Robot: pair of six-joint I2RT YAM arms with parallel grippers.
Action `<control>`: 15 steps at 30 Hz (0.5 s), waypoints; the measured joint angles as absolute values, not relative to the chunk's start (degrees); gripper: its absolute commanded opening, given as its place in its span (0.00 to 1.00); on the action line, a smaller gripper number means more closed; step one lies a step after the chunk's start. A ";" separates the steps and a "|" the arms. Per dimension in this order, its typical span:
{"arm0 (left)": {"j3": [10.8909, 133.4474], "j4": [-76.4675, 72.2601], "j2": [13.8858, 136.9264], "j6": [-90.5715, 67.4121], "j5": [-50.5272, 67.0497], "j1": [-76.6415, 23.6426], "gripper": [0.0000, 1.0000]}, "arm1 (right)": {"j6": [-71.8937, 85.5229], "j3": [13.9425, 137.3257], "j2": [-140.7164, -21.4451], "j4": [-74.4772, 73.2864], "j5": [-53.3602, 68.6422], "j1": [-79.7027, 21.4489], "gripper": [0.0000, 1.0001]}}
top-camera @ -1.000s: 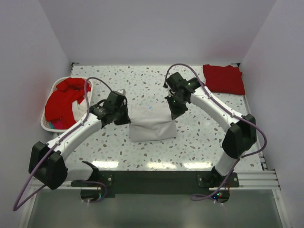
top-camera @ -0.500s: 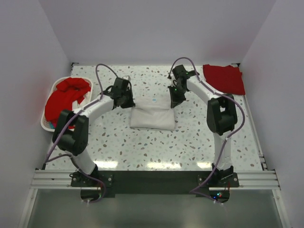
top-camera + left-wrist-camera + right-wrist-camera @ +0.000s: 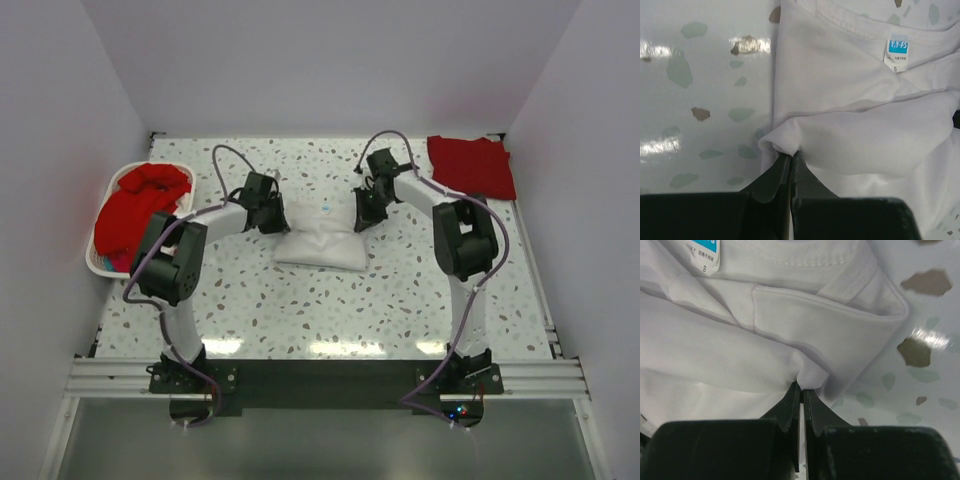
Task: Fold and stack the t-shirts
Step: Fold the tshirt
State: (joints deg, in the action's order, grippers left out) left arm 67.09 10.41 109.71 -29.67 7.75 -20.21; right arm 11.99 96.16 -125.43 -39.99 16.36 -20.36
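Note:
The white t-shirt (image 3: 318, 240) lies folded in the middle of the table, its blue neck label (image 3: 325, 211) at the far edge. My left gripper (image 3: 275, 222) is shut on a pinch of the shirt's left edge; in the left wrist view (image 3: 790, 154) the cloth bunches at the closed tips. My right gripper (image 3: 361, 217) is shut on the shirt's right edge, seen pinched in the right wrist view (image 3: 801, 386). The label also shows in both wrist views (image 3: 898, 48) (image 3: 705, 250). A folded red t-shirt (image 3: 471, 165) lies at the far right.
A white oval basket (image 3: 96, 262) at the far left holds more red shirts (image 3: 135, 205). White walls close in the table on the left, back and right.
Both grippers have carried the shirt's near part toward the far edge, so the shirt is now folded shorter and sits farther back. Both arms have stretched out further.

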 measured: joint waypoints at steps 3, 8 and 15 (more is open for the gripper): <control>61.69 8.80 106.08 -30.89 9.32 -20.47 0.00 | 13.37 87.81 -120.79 -36.45 18.44 -20.36 0.00; 48.73 11.79 94.11 -33.04 8.64 -26.17 0.00 | 15.51 72.18 -110.61 -35.31 20.27 -23.64 0.00; 34.04 26.17 65.36 -40.95 6.17 -39.16 0.00 | 18.28 51.90 -92.88 -38.83 20.34 -34.26 0.00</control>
